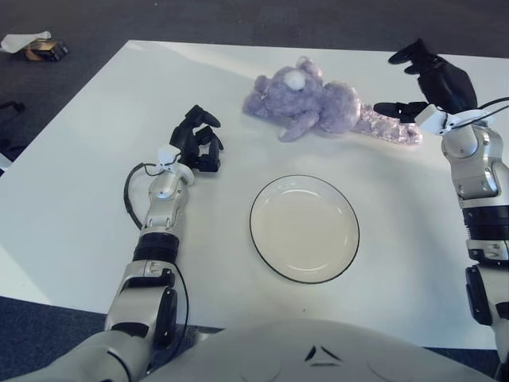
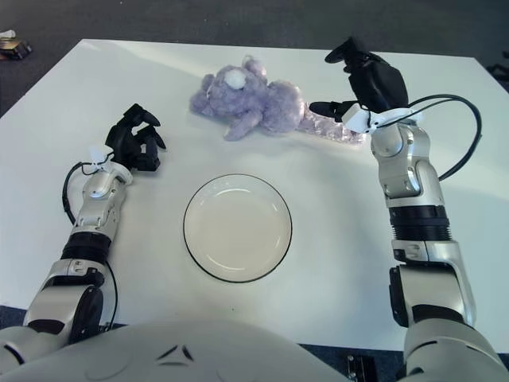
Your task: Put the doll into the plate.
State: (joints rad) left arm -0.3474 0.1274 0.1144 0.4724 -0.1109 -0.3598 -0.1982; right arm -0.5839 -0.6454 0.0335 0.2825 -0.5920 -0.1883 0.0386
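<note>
White counter (image 1: 71,199) holds one purple doll (image 1: 306,103) just behind one empty plate (image 1: 305,228), right hand (image 1: 429,79) wide by the doll's tail, left hand (image 1: 197,139) curled, holding nothing.

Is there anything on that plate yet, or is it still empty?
Nothing lies on the plate; its whole pale surface shows. The purple doll still lies on the table behind it, with the right hand open at its tail end. The left hand shows left of the plate.
</note>
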